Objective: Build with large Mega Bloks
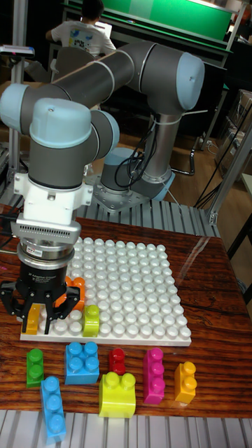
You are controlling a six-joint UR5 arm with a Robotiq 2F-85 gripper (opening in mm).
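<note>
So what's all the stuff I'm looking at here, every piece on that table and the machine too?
Baseplate: one, white, studded, mid-table.
Blocks on baseplate: lime block, orange block, yellow-orange block, at its front-left corner by the gripper.
Loose blocks, front row on the wooden table: green, long blue, square blue, red, yellow-green, magenta, orange-yellow.
Person: one, white shirt, background.
Robot arm: one, grey with blue caps.
Gripper: one, black, over that front-left corner; whether it holds anything is unclear.
</note>
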